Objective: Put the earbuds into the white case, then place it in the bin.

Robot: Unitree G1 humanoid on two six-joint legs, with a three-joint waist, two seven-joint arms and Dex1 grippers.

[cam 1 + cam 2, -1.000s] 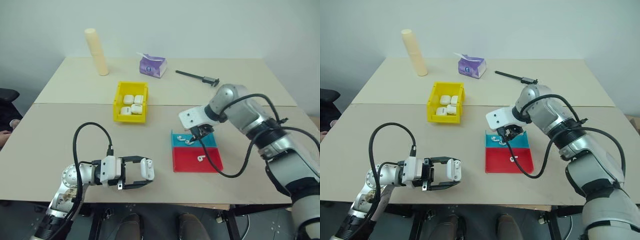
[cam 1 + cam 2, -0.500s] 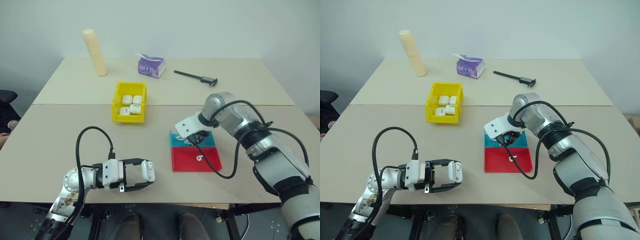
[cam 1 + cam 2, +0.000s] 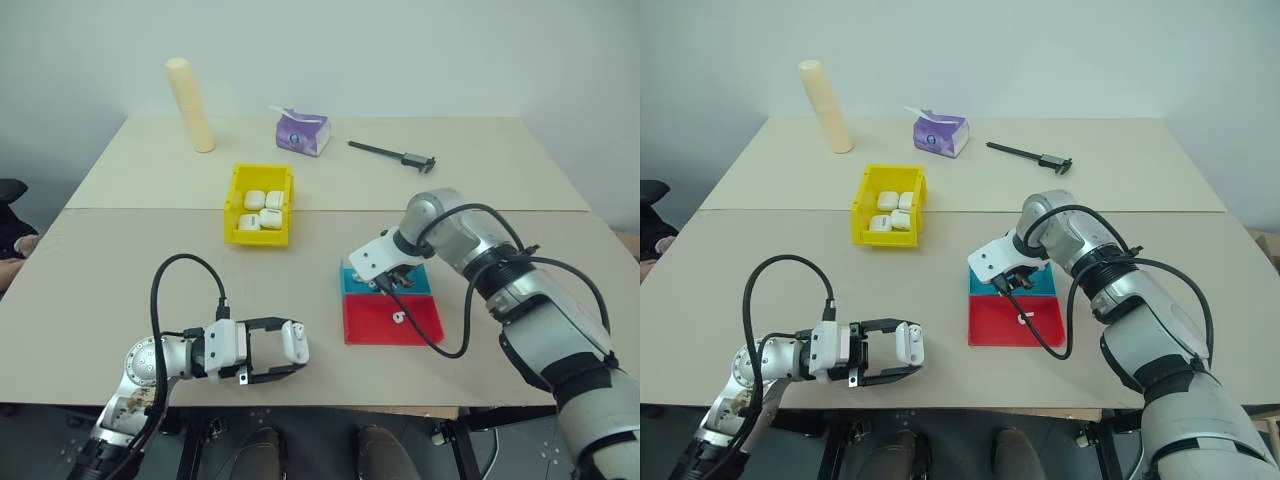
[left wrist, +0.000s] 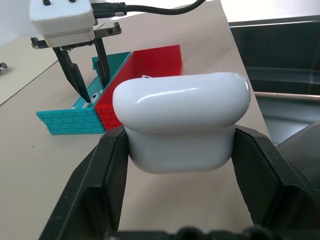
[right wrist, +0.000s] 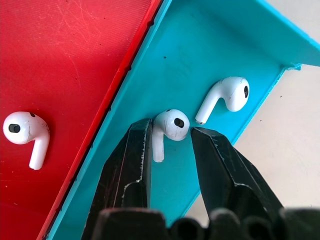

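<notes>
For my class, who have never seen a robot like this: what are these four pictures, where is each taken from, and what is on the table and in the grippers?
This is a two-armed humanoid robot at a table. Two pictures come from cameras in its head, looking down over its arms. The other two come from a camera on each wrist, looking along that gripper's fingers.

The left gripper is shut on a white case. The right gripper reaches into a teal tray, its fingers either side of one earbud, not yet closed on it. A second earbud lies beside it, and a third in the red tray.

Farther back are a yellow bin holding more cases, a tissue pack and a caliper.
</notes>
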